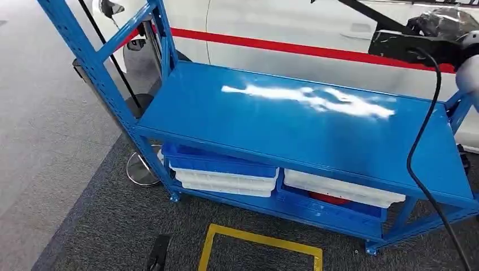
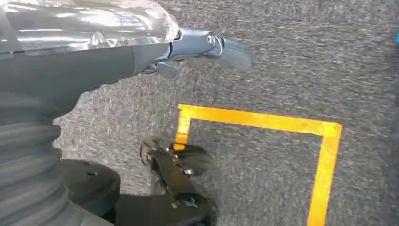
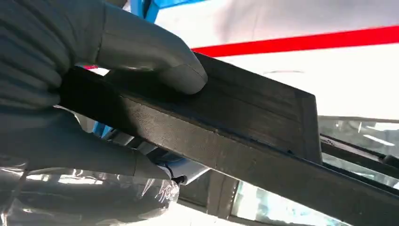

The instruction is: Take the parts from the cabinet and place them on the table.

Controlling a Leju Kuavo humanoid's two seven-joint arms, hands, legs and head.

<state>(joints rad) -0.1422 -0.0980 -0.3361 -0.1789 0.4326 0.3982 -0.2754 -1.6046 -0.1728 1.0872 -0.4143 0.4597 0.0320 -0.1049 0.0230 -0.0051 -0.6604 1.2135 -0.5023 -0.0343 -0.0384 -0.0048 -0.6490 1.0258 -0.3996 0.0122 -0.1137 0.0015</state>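
Observation:
At the far right of the head view my right hand (image 1: 447, 23) grips a long black flat part (image 1: 402, 45), held above the right end of the blue metal shelf unit (image 1: 294, 132). The right wrist view shows the thumb (image 3: 155, 59) pressed on top of the black part (image 3: 226, 127) and the fingers (image 3: 80, 150) curled under it. My left hand (image 2: 197, 51) hangs over the grey carpet with nothing in it, thumb stretched out. The shelf's glossy top is bare.
Under the top shelf sit a blue bin (image 1: 220, 161) on stacked white bins (image 1: 226, 183), and a white bin (image 1: 339, 189) over a blue one with something red (image 1: 327, 199). A white car with a red stripe (image 1: 282, 34) stands behind. Yellow floor tape (image 1: 260, 240) and a black cable (image 1: 418, 152) lie in front.

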